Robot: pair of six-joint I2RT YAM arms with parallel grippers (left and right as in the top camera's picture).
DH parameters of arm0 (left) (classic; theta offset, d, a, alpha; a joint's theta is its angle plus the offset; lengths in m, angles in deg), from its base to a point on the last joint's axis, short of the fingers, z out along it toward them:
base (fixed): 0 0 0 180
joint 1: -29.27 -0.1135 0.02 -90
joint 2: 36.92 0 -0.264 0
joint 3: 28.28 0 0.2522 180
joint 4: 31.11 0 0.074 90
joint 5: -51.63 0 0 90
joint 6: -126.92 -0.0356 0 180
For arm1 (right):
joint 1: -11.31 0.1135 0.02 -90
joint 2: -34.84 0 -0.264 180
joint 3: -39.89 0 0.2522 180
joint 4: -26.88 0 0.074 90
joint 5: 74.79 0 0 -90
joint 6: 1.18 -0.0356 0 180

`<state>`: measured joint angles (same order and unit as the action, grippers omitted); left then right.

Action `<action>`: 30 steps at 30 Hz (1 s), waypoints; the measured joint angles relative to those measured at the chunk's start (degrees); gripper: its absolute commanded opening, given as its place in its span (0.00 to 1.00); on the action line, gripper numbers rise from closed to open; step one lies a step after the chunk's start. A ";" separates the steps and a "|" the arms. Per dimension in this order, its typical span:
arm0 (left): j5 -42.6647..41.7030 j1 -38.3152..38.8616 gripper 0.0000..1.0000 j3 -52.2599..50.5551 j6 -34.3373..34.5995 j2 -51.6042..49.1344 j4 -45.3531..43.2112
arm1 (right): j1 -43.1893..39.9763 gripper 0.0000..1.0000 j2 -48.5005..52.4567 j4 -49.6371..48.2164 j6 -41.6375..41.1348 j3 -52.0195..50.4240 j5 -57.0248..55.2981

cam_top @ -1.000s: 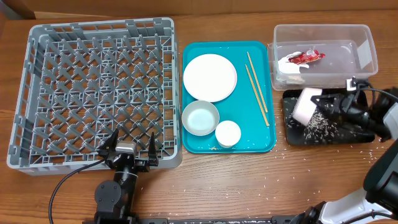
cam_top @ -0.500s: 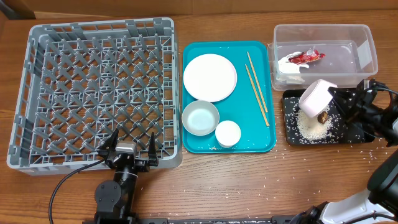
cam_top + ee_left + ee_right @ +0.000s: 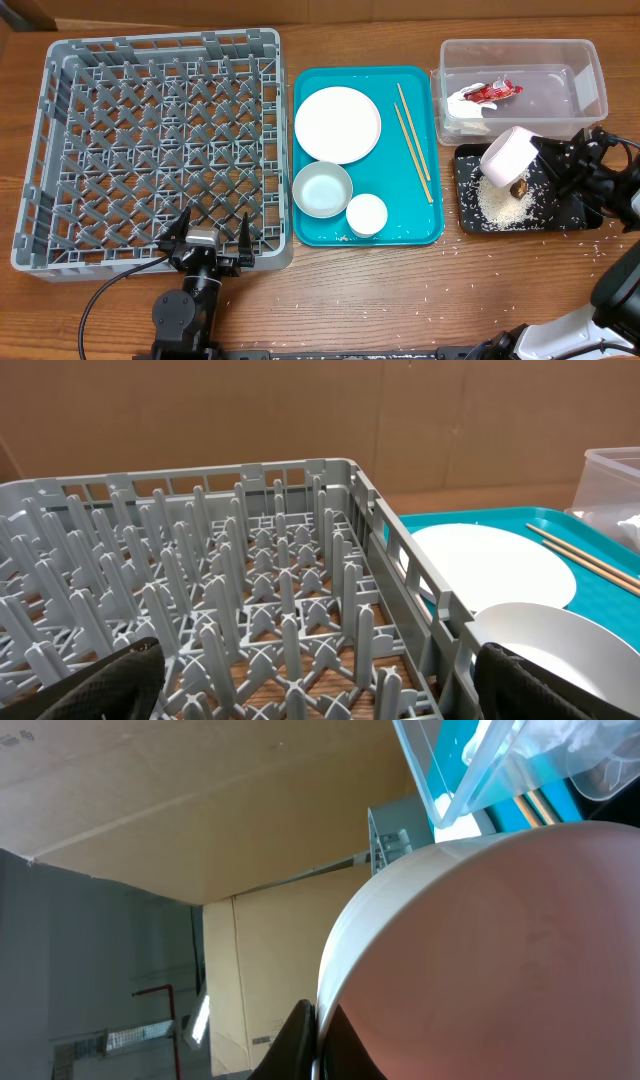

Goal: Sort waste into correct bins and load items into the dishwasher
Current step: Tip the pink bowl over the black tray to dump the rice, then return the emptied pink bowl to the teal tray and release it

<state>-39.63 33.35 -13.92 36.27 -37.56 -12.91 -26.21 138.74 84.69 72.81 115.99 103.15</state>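
Observation:
My right gripper [image 3: 545, 158] is shut on the rim of a white bowl [image 3: 506, 152], held tipped over the black tray [image 3: 465, 215]; the bowl fills the right wrist view [image 3: 500, 960]. White rice [image 3: 505, 203] and a small brown lump [image 3: 519, 188] lie in the black tray. The clear tub [image 3: 590, 70] holds the red-and-white wrapper [image 3: 490, 92] and a white paper scrap [image 3: 462, 100]. The teal tray [image 3: 415, 215] carries a white plate [image 3: 337, 124], a white bowl [image 3: 322, 189], a small cup [image 3: 366, 214] and chopsticks [image 3: 412, 140]. My left gripper [image 3: 205, 240] is open at the grey rack's [image 3: 150, 150] near edge.
No rice grains are scattered on the wooden table in front of the trays. The left wrist view looks across the rack's pegs [image 3: 250, 580] toward the plate [image 3: 490, 565]. A black cable [image 3: 110, 295] runs from the left arm.
The bowl has tipped further and shifted right; rice that was pouring a second ago has settled in a pile in the black tray with the brown lump. The left arm has not moved.

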 measured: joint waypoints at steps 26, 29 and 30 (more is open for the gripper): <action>0.00 0.00 1.00 0.00 0.00 0.00 0.00 | 44.15 0.04 -15.89 11.17 3.65 15.28 -60.78; 0.00 0.00 1.00 0.00 0.00 0.00 0.00 | 53.27 0.04 -14.97 9.01 2.01 15.28 -69.16; 0.00 0.00 1.00 0.00 0.00 0.00 0.00 | 54.80 0.04 -14.58 8.55 1.64 15.28 -70.75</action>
<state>-39.63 33.35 -13.92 36.27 -37.56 -12.91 28.59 124.16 93.24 74.45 131.27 32.40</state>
